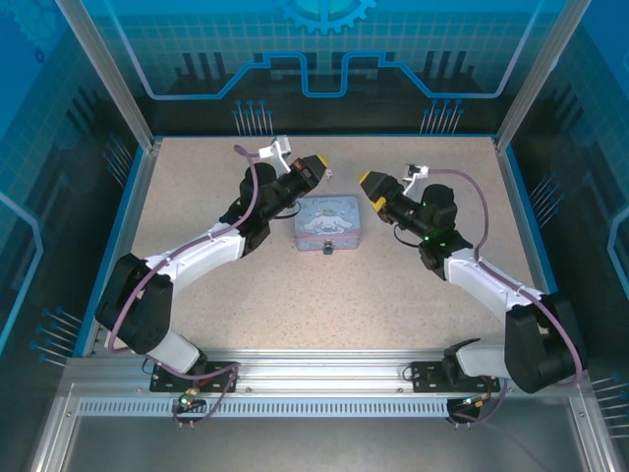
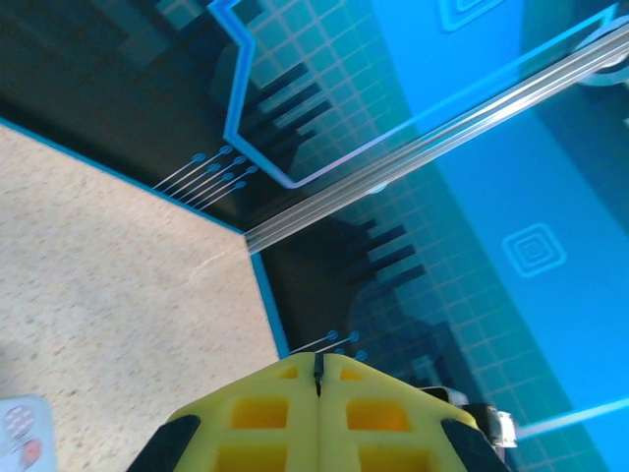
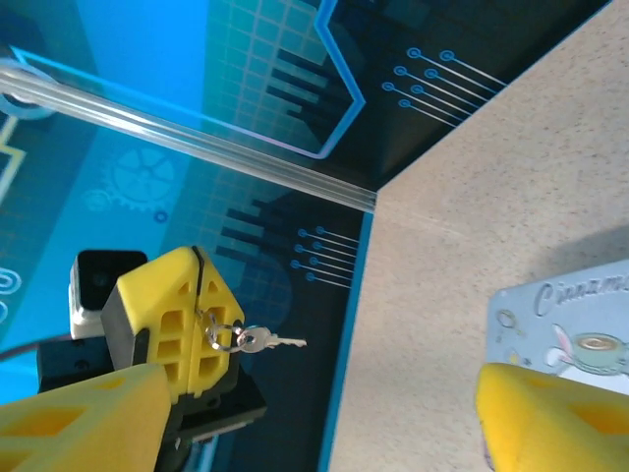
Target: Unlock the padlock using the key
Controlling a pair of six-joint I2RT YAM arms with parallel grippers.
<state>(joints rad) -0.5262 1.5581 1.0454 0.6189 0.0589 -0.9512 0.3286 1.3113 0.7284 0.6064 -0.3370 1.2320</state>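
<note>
Our left gripper [image 3: 189,315] is squeezed shut on the key [image 3: 263,341], holding it out, we think, for our open, empty right gripper [image 1: 371,184]. The padlock [image 1: 327,248] sits at the near edge of the cartoon tin [image 1: 327,218].

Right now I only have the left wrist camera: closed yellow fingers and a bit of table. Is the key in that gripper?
Observer: Yes. In the right wrist view the left gripper pinches a small ring between its shut fingers, and the key hangs from it.
Operator: Where's the padlock?
Observer: From the top camera, the padlock sits at the near side of the blue tin, about midway along.
Operator: And the other arm?
Observer: The right gripper is open and empty, near the tin's far right corner, facing the left one.
</note>
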